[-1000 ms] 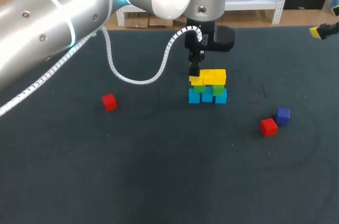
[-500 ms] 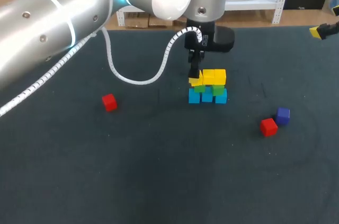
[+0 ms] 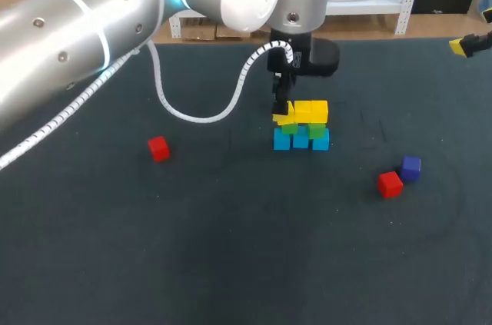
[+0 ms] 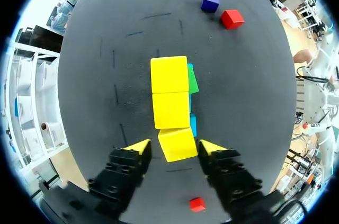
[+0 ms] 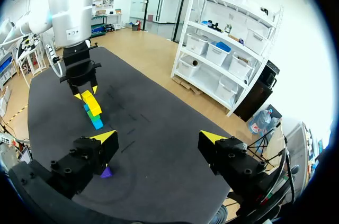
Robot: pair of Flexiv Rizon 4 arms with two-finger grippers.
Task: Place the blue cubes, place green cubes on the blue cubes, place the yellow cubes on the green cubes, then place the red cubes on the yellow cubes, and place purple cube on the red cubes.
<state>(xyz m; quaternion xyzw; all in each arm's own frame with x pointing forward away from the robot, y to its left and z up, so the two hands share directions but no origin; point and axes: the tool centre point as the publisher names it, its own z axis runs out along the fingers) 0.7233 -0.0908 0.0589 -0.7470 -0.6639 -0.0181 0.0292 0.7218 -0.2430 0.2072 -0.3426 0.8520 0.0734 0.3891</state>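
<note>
A small stack stands mid-table: blue cubes (image 3: 300, 140) at the bottom, green cubes (image 3: 304, 130) on them and yellow cubes (image 3: 310, 111) on top. My left gripper (image 3: 283, 110) hangs over the stack's left end. In the left wrist view it (image 4: 175, 147) is open, and the nearest yellow cube (image 4: 177, 143), slightly twisted, lies between its fingers with small gaps. One red cube (image 3: 158, 148) lies at the left. A second red cube (image 3: 390, 184) and the purple cube (image 3: 410, 167) lie at the right. My right gripper (image 5: 159, 139) is wide open and empty, far right of the stack.
The dark table mat (image 3: 231, 248) lies bare across its front half. My left arm (image 3: 92, 25) crosses the back left, with its white cable (image 3: 192, 114) looping down near the stack. A yellow tip of my right gripper (image 3: 459, 46) shows at the far right edge.
The left gripper's fingers have spread apart and let go of the yellow cube at the stack's left end. The cubes and the right arm have stayed in place.
</note>
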